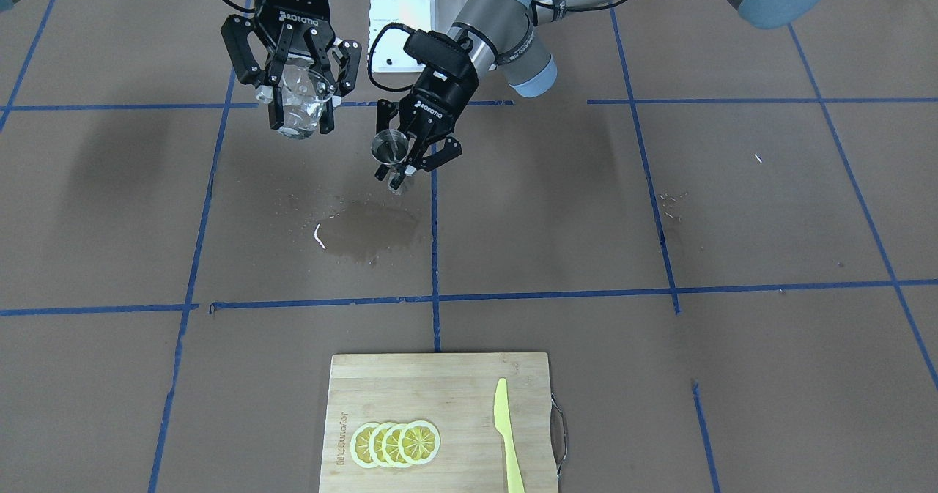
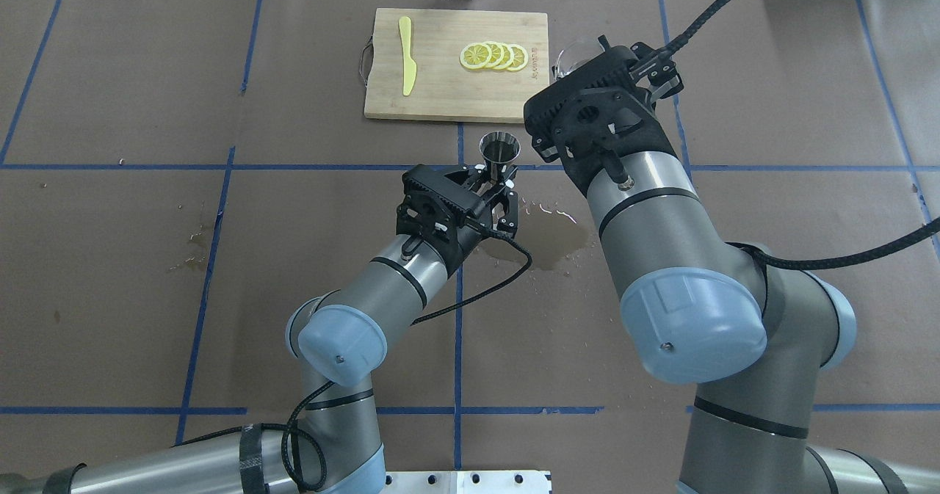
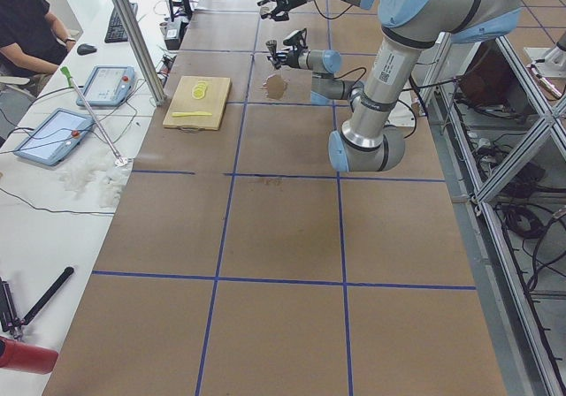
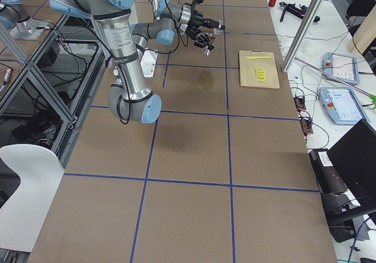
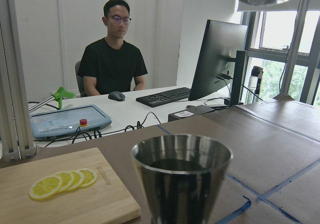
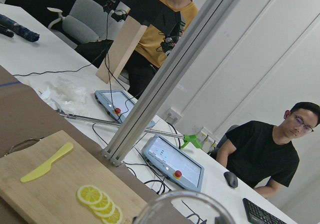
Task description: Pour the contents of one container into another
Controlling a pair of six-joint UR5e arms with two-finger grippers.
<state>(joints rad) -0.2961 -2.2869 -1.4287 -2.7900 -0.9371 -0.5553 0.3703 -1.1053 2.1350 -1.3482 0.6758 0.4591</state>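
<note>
While the left end effector (image 1: 404,165) clamps the jigger (image 1: 389,146), right end effector (image 1: 301,121) clamps the tumbler (image 1: 296,96), rims apart.

Table (image 1: 733,207) (blue-taped) bears cutting board (image 1: 440,390), wet patch (image 1: 374,233).

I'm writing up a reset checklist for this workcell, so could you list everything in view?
glass tumbler: 1, clear, held in the air by the right gripper
steel jigger: 1, shiny grey, held by the left gripper
wet patch: 1, dark, on the table below the jigger
cutting board: 1, light wood, operators' side of the table
lemon slices: 4, yellow, overlapping on the board
knife: 1, yellow-green, on the board
table: 1, brown, blue tape lines
touchscreen pendants: 2, grey-blue, side desk
person: 1, black shirt, at the desk
person: 1, yellow shirt, behind the desk
right gripper: 1, black, closed on the tumbler
left gripper: 1, black, closed on the jigger
</note>
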